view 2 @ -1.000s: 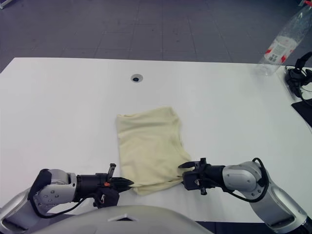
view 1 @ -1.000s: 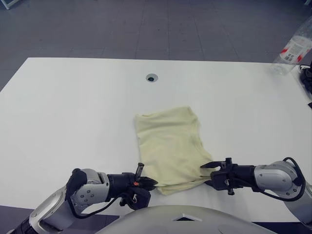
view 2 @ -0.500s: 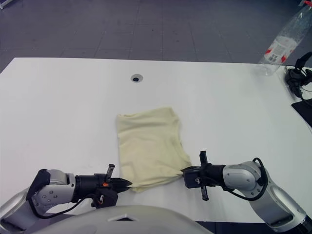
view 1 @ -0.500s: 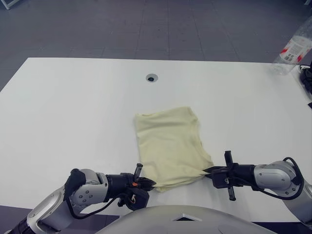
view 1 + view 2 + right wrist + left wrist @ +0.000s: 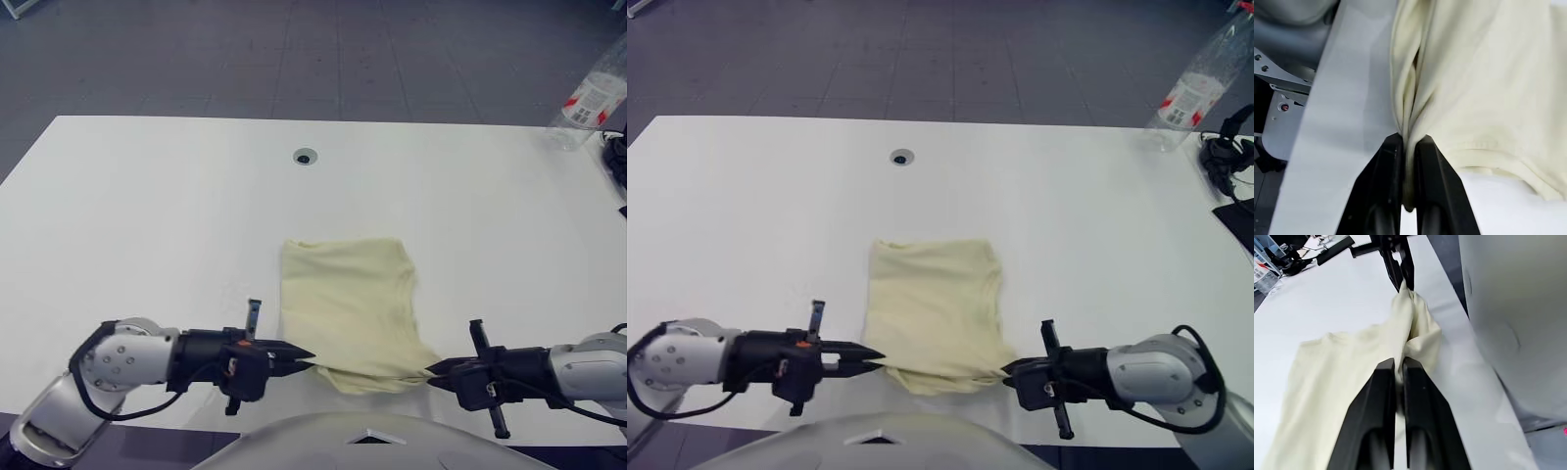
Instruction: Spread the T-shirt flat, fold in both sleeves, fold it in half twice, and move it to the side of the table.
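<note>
Left eye view: a pale yellow T-shirt (image 5: 348,299), already folded into a small rectangle, lies near the front edge of a white counter (image 5: 147,215). The left end effector (image 5: 306,356) pinches its near left corner, and the right end effector (image 5: 431,372) pinches its near right corner. This is probably a half fold; next, both corners should rise together and travel to the far edge.

Right eye view: a cable hole (image 5: 902,156) is near the counter's far edge, a clear bottle (image 5: 1190,88) and dark cables (image 5: 1220,152) sit far right, with grey tiled floor (image 5: 921,49) beyond.

Left wrist view: the fingers are closed on bunched cloth.

Right wrist view: the fingers are clamped on gathered cloth.
</note>
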Available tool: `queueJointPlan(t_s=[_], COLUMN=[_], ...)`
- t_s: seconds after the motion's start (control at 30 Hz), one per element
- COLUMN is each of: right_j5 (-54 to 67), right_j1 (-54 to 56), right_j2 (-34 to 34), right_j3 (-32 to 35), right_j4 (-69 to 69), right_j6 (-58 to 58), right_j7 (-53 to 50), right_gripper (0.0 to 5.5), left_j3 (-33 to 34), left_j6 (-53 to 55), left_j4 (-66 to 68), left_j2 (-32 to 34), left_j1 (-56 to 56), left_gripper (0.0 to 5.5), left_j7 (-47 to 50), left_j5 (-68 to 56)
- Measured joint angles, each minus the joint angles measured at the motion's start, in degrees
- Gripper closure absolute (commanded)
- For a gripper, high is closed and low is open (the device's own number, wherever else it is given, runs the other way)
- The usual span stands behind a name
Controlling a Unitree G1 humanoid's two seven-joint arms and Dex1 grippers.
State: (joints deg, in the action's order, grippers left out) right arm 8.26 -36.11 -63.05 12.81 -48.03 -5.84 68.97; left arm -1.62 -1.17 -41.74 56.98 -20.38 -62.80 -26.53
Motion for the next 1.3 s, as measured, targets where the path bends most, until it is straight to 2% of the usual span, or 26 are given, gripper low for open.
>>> queueJointPlan(t_s=[0.13,0.2,0.37,0.47,0.6,0.7,0.8,0.97,1.07,1.3], right_j5=[9.0,13.6,16.5,21.7,25.3,25.0,21.6,12.2,9.5,7.4], right_j1=[-1.8,-1.8,4.9,15.4,33.7,42.0,49.7,59.4,59.9,59.4], right_j2=[0.0,-0.4,-3.4,-5.8,-6.8,-6.4,-3.6,4.4,6.5,7.9], right_j3=[8.8,12.2,10.8,7.1,-4.0,-11.2,-20.0,-31.6,-33.5,-33.6], right_j4=[-3.4,-4.0,0.5,4.3,11.7,15.7,21.0,32.3,36.8,41.7], right_j6=[-2.2,-4.4,-7.3,-11.4,-18.2,-22.3,-25.0,-22.9,-21.4,-18.3], right_j7=[5.6,8.4,9.6,9.0,9.2,10.3,11.9,13.2,13.2,13.4], right_gripper=[5.34,5.34,5.34,5.35,5.35,5.35,5.35,5.35,5.35,5.35], left_j3=[7.1,8.9,8.6,7.2,4.5,2.2,0.1,-1.5,-3.6,-5.4], left_j6=[1.9,3.3,5.6,6.6,8.1,8.8,10.3,11.6,12.6,14.9], left_j4=[-0.4,-0.5,2.3,5.4,9.6,12.0,14.5,19.0,20.7,21.7], left_j2=[1.2,1.2,0.4,-0.6,-2.8,-4.0,-4.6,-7.1,-9.1,-12.4], left_j1=[-5.9,-5.4,-2.4,0.8,5.3,7.3,9.4,13.8,15.7,19.4], left_gripper=[5.45,5.45,5.45,5.45,5.45,5.45,5.45,5.45,5.45,5.45], left_j7=[-4.5,-5.1,-5.9,-5.9,-5.0,-4.5,-4.1,-0.8,0.7,4.4], left_j5=[-8.1,-11.1,-12.0,-11.8,-10.5,-7.6,-5.7,-1.5,0.7,3.3])
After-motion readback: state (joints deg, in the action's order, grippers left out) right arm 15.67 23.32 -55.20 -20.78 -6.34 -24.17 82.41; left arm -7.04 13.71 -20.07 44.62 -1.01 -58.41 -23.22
